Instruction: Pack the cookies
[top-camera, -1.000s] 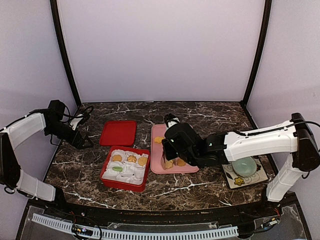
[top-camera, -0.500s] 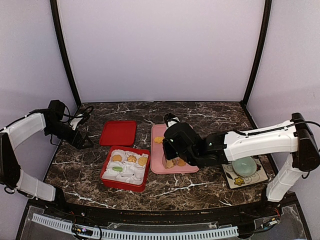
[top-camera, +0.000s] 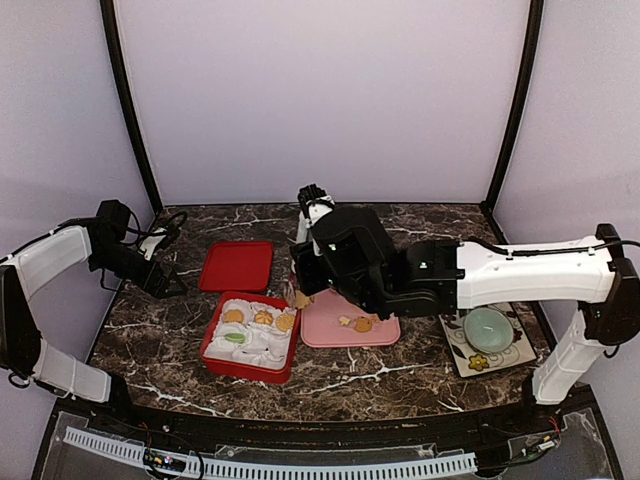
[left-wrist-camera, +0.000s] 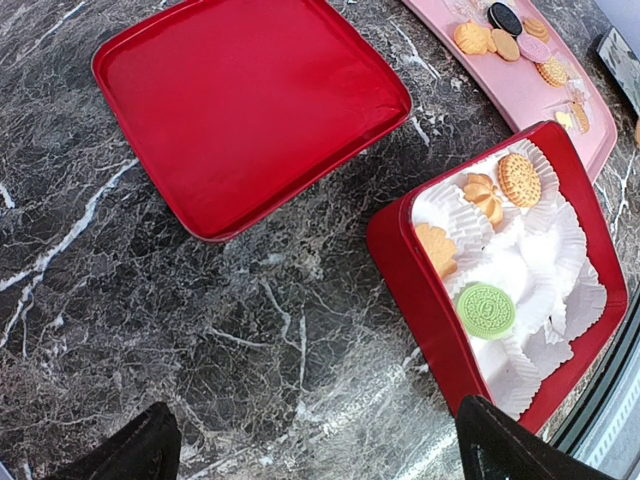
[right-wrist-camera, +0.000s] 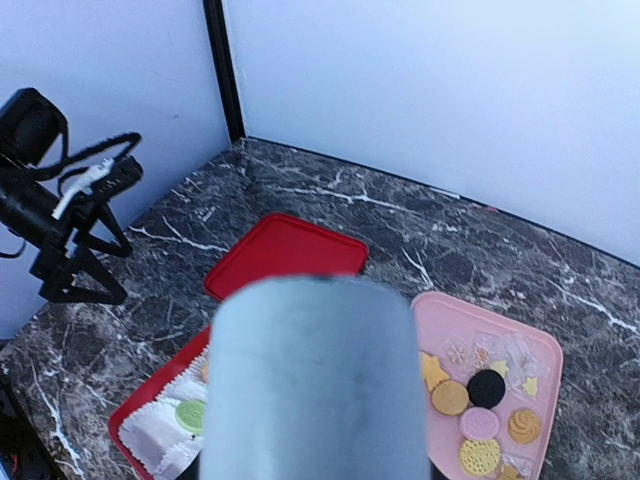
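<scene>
**Q:** Where do the cookies (left-wrist-camera: 519, 179) lie?

**A:** Four sit in paper cups (left-wrist-camera: 560, 245) inside the box (left-wrist-camera: 420, 290), three golden and one green. Others lie on the tray (top-camera: 318, 332), just right of the box. One golden cookie (top-camera: 298, 298) hangs over the box's far right corner, apparently pinched in the right end effector (top-camera: 302, 288). Its wrist view is blocked. The left end effector (left-wrist-camera: 320, 455), well left of the box, stands wide apart and empty.

**Q:** How will a cookie handle?

**A:** Probably light, stiff and brittle. Pinch it gently across opposite edges, since hard pressure may snap it. Release it low over an empty cup.
</scene>
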